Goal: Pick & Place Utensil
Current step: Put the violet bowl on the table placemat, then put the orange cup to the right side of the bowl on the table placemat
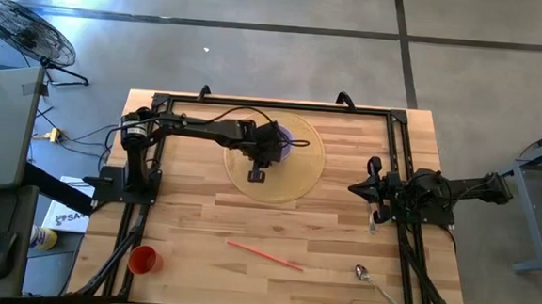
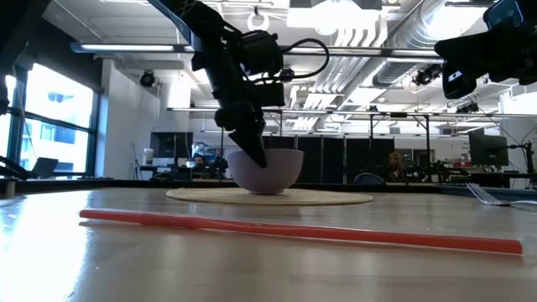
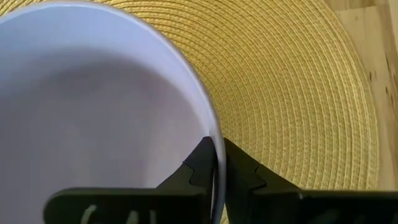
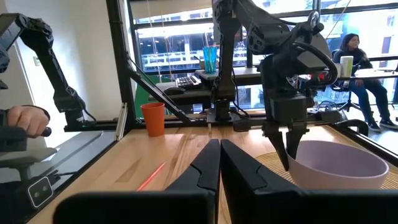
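High view: wooden surface (image 1: 201,223); round woven mat (image 1: 303,168) under left pincer (image 1: 281,143), which pinches the pale bowl (image 3: 93,112) rim. Right pincer (image 4: 219,158), pressed together, waits aside. Spoon (image 1: 372,279) lies near it; fork (image 1: 374,218) beside it.

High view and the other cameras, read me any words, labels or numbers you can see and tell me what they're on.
"SA": on the white box lying off the table's left edge in the high view; the rest of its print is cut off.
Nothing else can be read: bowl, placemat, red cup and straw carry no print.
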Tool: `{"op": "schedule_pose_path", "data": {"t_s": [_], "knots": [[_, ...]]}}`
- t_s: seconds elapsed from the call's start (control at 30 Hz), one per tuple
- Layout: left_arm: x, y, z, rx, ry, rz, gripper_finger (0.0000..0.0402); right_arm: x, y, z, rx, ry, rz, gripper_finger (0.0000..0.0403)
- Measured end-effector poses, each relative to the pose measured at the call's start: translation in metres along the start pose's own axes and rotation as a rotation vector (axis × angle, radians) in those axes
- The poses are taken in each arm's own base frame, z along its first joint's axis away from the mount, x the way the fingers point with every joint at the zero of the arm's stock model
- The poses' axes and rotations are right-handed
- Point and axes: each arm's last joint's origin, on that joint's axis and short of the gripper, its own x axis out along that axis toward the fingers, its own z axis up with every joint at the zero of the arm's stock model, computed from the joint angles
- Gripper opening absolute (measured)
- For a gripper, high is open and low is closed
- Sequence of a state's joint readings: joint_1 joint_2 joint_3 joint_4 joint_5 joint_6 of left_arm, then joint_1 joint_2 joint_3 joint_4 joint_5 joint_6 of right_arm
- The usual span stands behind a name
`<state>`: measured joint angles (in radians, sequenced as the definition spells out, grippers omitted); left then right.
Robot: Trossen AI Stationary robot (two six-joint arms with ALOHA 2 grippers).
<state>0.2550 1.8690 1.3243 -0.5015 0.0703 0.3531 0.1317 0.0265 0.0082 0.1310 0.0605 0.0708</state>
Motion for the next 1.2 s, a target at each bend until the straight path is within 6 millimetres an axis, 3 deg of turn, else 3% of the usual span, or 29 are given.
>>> {"op": "schedule_pose_path", "data": {"t_s": [0.33, 0.57, 0.77, 0.97, 1.2], "knots": [[-0.002, 0.001, 0.001, -0.022, 0.026, 0.042, 0.0157, 0.0, 0.0, 0.0, 0.0, 0.0, 0.0, 0.0009], [-0.031, 0.006, 0.02, -0.046, 0.081, 0.002, 0.0213, 0.0, 0.0, 0.0, 0.0, 0.0, 0.0, 0.0006], [-0.054, 0.006, 0.034, -0.09, 0.085, -0.089, 0.0213, 0.0, 0.0, 0.0, 0.0, 0.0, 0.0, 0.0005], [-0.061, 0.0, 0.032, -0.201, 0.131, -0.219, 0.0187, 0.0, 0.0, 0.0, 0.0, 0.0, 0.0, 0.0005], [-0.079, -0.037, 0.03, -0.212, 0.249, -0.277, 0.0151, 0.0, 0.0, 0.0, 0.0, 0.0, 0.0, 0.0004]]}}
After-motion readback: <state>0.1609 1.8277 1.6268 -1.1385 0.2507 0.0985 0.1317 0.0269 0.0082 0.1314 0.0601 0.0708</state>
